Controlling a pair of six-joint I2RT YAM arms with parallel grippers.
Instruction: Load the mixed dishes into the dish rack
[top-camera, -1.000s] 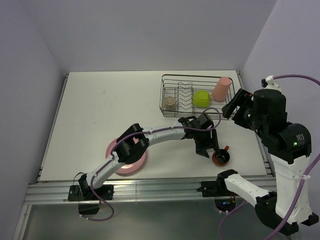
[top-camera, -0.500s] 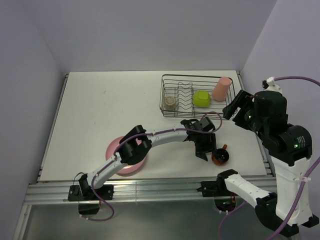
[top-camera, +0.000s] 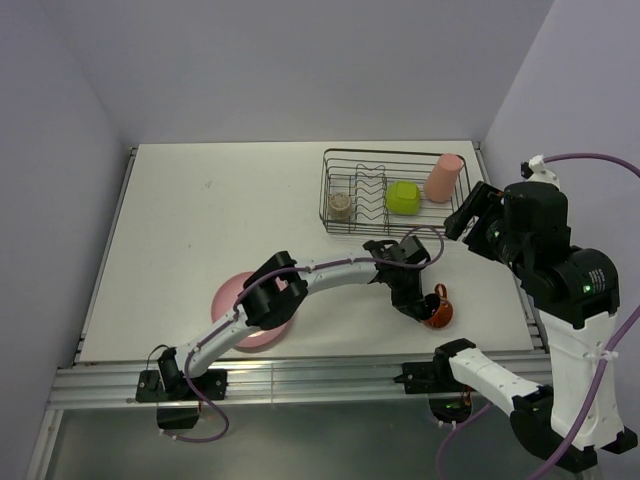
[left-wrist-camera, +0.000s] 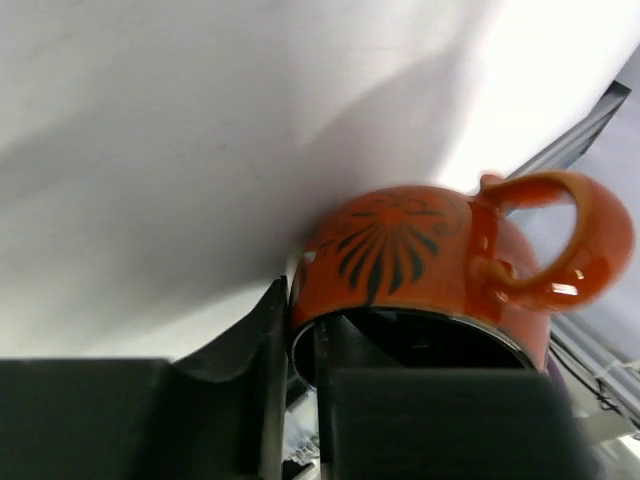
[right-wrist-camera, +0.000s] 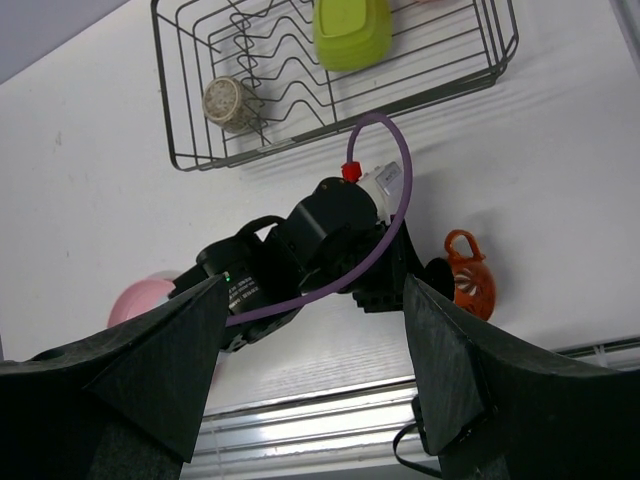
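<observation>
- Left gripper (left-wrist-camera: 300, 318) has moved in over the last second and pinches the orange mug (left-wrist-camera: 420, 265), one finger inside the rim and one outside.
- Mug, at the lower right of the top view, now sits tilted and a touch higher in frame. It is still on the table.
- Right gripper (right-wrist-camera: 315, 285) hangs wide open and empty.
- With the grasp made, I judge the carry to the dish rack (top-camera: 326, 195) at the upper right comes next. The pink plate (top-camera: 232, 300) waits at the lower left.

Bright, even light; soft shadows; blurred wrist-view foregrounds; small glare on mug (left-wrist-camera: 420, 260)
</observation>
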